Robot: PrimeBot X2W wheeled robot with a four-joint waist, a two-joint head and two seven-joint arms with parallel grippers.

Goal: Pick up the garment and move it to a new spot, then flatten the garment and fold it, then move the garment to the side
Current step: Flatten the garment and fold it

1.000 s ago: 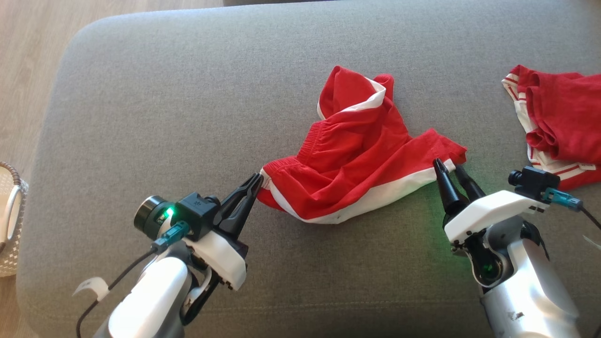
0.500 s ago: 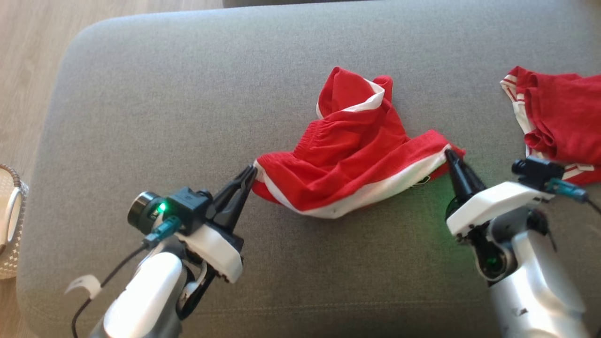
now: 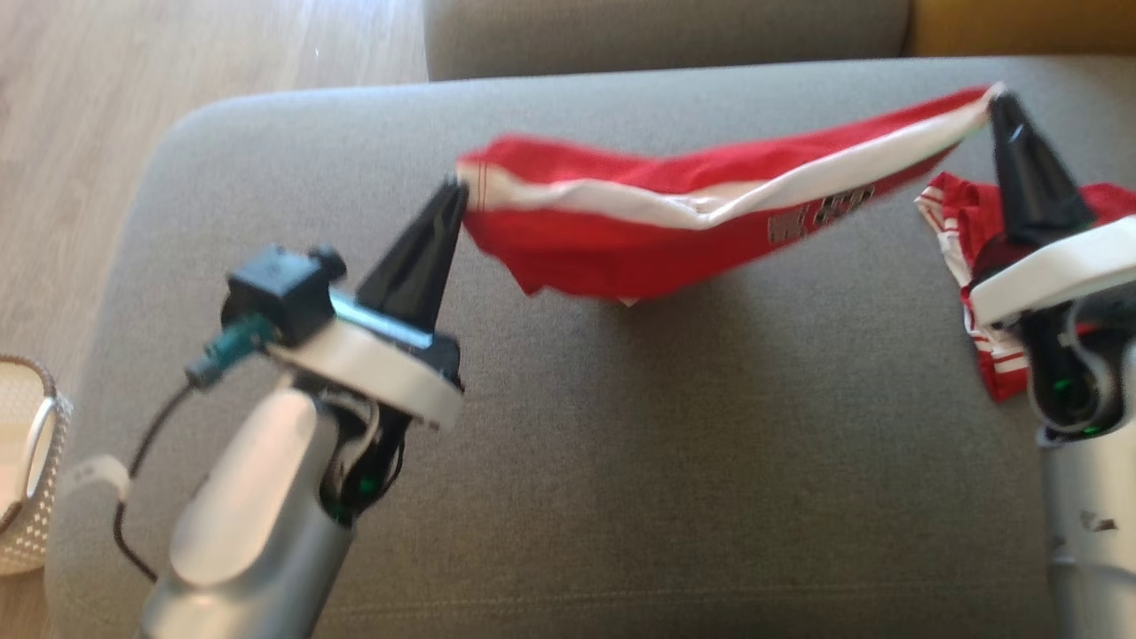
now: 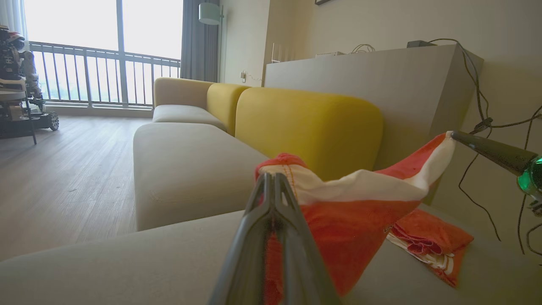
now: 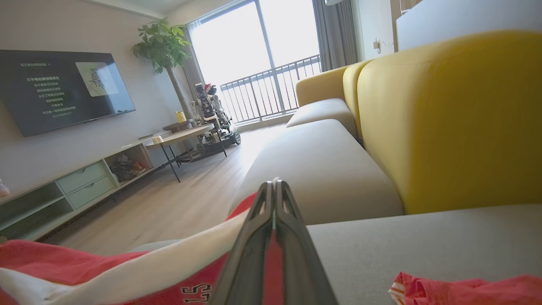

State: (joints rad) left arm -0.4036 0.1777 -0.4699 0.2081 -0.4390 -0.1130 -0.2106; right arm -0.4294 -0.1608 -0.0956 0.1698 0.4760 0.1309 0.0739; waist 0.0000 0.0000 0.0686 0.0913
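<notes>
Head view
- Landmark: wide grey fabric sofa cushion point(image 3: 621, 461).
- Left gripper: the left gripper point(image 3: 454, 186) has its two dark fingers pinched together on the garment's left corner, above the cushion's left half.
- Right gripper: the right gripper point(image 3: 998, 96) is clamped on the opposite corner, above the cushion's far right part.
- Garment: red fabric garment with a white band and dark lettering point(image 3: 657, 253), blurred. It is stretched between the two grippers and sags in the middle above the cushion.
- Other cloth: crumpled red-and-white striped cloth point(image 3: 950, 213) lies at the cushion's right end, partly behind the right gripper.
- Basket: pale woven basket point(image 3: 35, 497) stands off the cushion's left end.

Left wrist view
- Left gripper point(image 4: 271, 178): fingers closed, with red fabric squeezed between them.
- Garment point(image 4: 360, 220): it hangs over the cushion point(image 4: 127, 262). Whether its lowest fold touches, I cannot tell.
- Right gripper point(image 4: 454, 135): its dark tip holds the white-banded far corner.
- Other cloth point(image 4: 427, 239): flat on the cushion beyond the garment.
- Backrest: mustard-yellow padded backrest point(image 4: 309, 123) behind the cushion.

Right wrist view
- Right gripper point(image 5: 274, 183): fingers shut on the red fabric.
- Garment point(image 5: 127, 271): it trails away over the cushion point(image 5: 423, 245), white band uppermost.
- Other cloth point(image 5: 465, 290): on the cushion, just beside the gripper.
</notes>
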